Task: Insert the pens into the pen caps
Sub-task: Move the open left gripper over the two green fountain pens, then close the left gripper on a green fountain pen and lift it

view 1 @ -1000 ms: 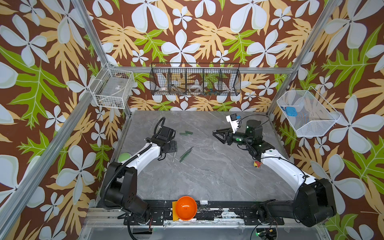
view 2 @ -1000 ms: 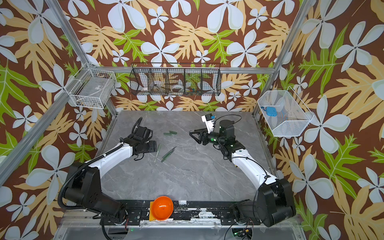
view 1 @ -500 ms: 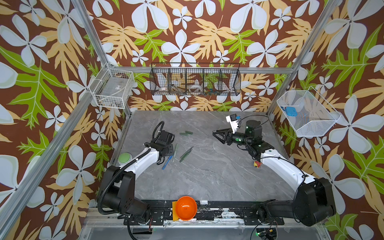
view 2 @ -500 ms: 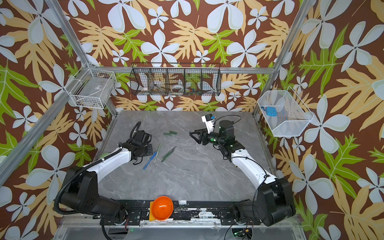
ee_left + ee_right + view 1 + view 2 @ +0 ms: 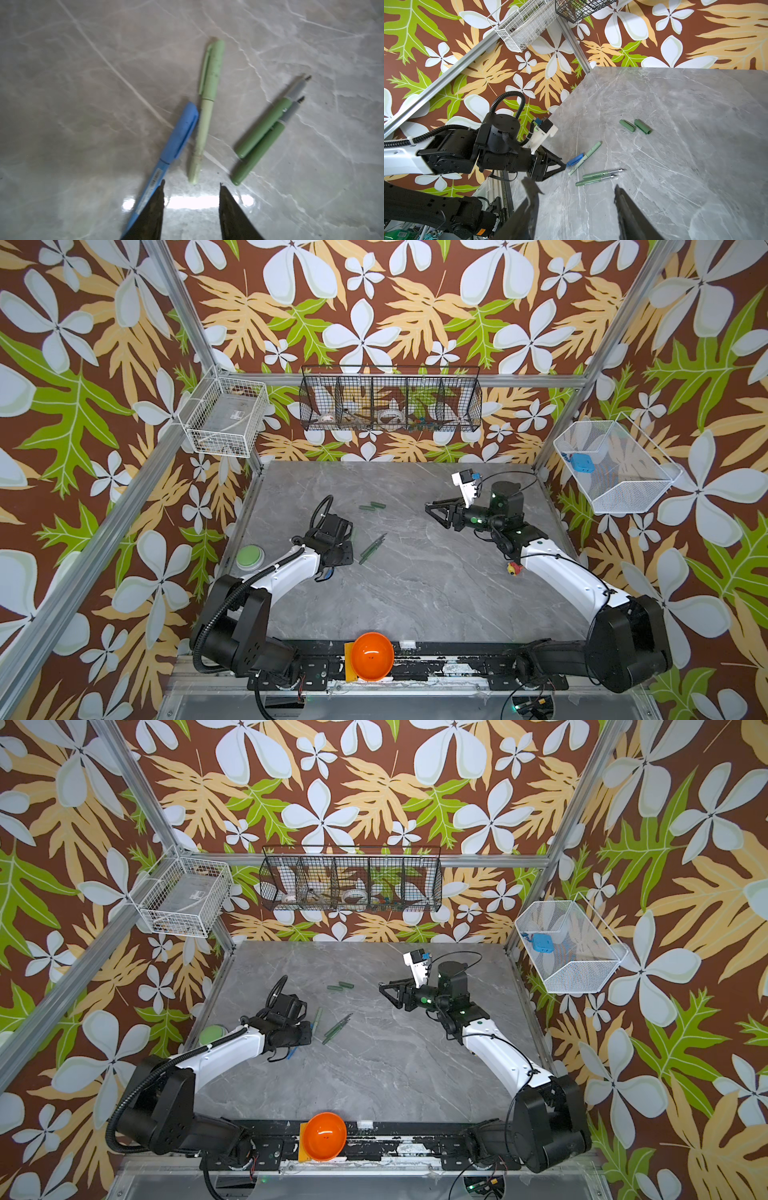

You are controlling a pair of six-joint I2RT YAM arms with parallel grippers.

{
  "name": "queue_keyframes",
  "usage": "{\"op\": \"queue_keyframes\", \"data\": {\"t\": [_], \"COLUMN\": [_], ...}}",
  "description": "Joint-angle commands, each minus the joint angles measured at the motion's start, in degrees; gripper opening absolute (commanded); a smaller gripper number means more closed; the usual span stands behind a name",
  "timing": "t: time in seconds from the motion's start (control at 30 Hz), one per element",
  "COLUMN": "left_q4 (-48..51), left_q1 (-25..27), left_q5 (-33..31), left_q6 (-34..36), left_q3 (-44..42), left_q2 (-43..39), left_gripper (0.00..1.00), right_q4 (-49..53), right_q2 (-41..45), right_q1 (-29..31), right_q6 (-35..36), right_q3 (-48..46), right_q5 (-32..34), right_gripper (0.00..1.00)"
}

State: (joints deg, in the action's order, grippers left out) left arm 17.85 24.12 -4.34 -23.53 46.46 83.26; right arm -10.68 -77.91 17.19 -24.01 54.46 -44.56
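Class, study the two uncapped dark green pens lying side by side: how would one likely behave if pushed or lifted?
A dark green pen has a round, smooth barrel lying flat on the table, so a sideways push would probably roll it. It looks thin and straight, so likely stiff and light. Its bare tip seems delicate.

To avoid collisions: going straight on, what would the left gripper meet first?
Probably the near end of the pale green pen, just ahead of the left gripper; the blue pen lies close beside it.

Tabletop (image 5: 415, 593) centre lies bare; pens (image 5: 372, 548) and pen caps (image 5: 372, 506) clutter the left side.
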Motion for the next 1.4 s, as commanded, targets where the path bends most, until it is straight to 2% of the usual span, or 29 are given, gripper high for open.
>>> {"op": "queue_keyframes", "data": {"t": [0.0, 0.13, 0.33, 0.4, 0.5, 0.87, 1.3, 1.37], "left_q4": [-5.31, -7.35, -1.02, -0.19, 0.04, 2.34, 1.05, 1.19], "left_q1": [4.21, 6.22, 6.28, 6.31, 6.29, 6.47, 8.02, 8.3], "left_q5": [2.83, 8.55, 4.64, 5.83, 7.55, 5.82, 4.34, 4.13], "left_q6": [4.91, 8.11, 9.71, 10.3, 9.93, 8.96, 9.73, 9.85], "left_q3": [0.8, 3.28, 9.0, 9.84, 9.53, 7.75, 9.77, 9.36], "left_q2": [-0.01, 3.66, 11.69, 13.09, 13.66, 14.55, 17.95, 18.42], "left_gripper": [0.52, 0.55, 0.56, 0.56, 0.56, 0.57, 0.57, 0.5], "right_q4": [0.85, -1.0, -0.87, -0.23, -0.22, -3.64, -2.7, -2.28], "right_q2": [-0.06, 0.65, 3.22, 3.68, 3.73, 1.66, 2.67, 2.76], "right_q1": [-0.01, -0.01, 0.03, 0.01, -0.02, 0.04, 0.03, 0.04], "right_q6": [0.19, -1.18, -1.33, -0.93, -0.78, -2.61, -2.18, -1.85], "right_q3": [0.14, -1.74, -4.24, -4.6, -4.88, -5.3, -5.33, -5.25], "right_q5": [1.32, 1.66, 3.18, 3.28, 3.49, 2.39, 3.26, 3.42], "right_gripper": [0.58, 0.58, 0.58, 0.58, 0.58, 0.58, 0.58, 0.58]}}
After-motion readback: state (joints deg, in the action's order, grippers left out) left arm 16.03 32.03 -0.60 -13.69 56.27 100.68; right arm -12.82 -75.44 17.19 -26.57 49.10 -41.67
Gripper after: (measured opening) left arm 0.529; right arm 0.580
